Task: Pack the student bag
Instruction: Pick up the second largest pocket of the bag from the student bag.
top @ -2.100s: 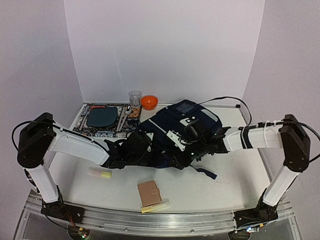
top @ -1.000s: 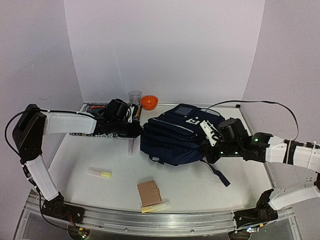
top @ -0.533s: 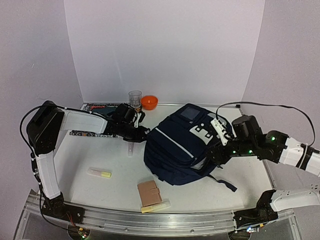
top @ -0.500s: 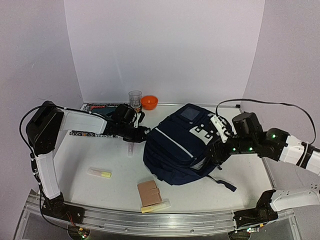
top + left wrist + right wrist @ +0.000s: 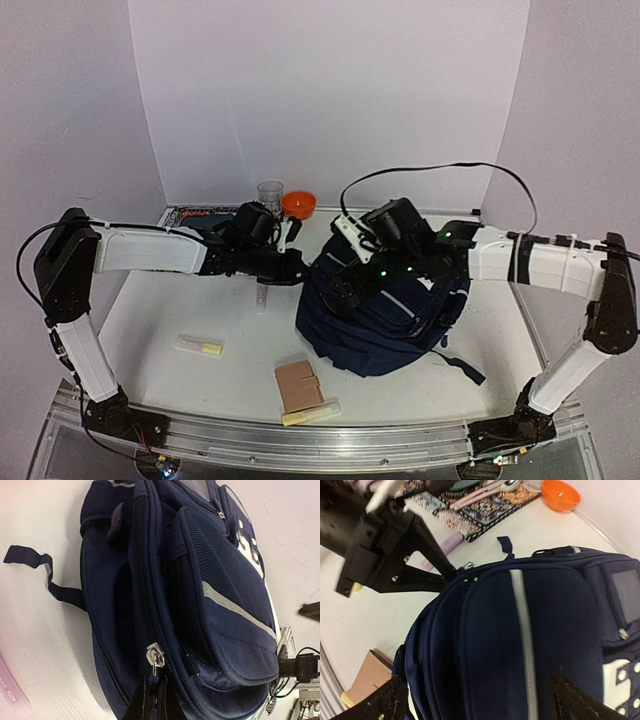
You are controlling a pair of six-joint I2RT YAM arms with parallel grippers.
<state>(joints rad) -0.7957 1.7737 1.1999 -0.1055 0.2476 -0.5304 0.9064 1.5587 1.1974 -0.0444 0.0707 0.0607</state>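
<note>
Status: early, nothing is seen packed.

- The large navy-blue fabric backpack with the thin white stripe (image 5: 390, 330) is lying on the white table (image 5: 180, 310), centre toward 3 o'clock, front pocket up.
- The left gripper (image 5: 152, 692) is pinched fully closed on the small metal zipper pull (image 5: 155, 658) at the bag's 9 o'clock edge. The zip track above the slider looks closed. Whether any compartment is opened yet cannot be told from these views.
- The right gripper (image 5: 477, 677) is held over the top of the bag, jaws spread wide, nothing gripped. No contact with the fabric is confirmed.
- Loose items are outside the bag:
  - a flat tan leather-look wallet (image 5: 299, 385) at the bag's 7 o'clock
  - a pale yellow highlighter (image 5: 311, 412) touching the wallet's 6 o'clock edge
  - a second pink-and-yellow marker (image 5: 200, 347) well apart at 9 o'clock
  - a pale pink flat strip (image 5: 261, 298) just below the left gripper

Judged remaining:
- zip to be run open
- mouth to be held open
- each loose item to be picked and inserted
- zip to be closed

Essentially the whole job is outstanding.
</note>
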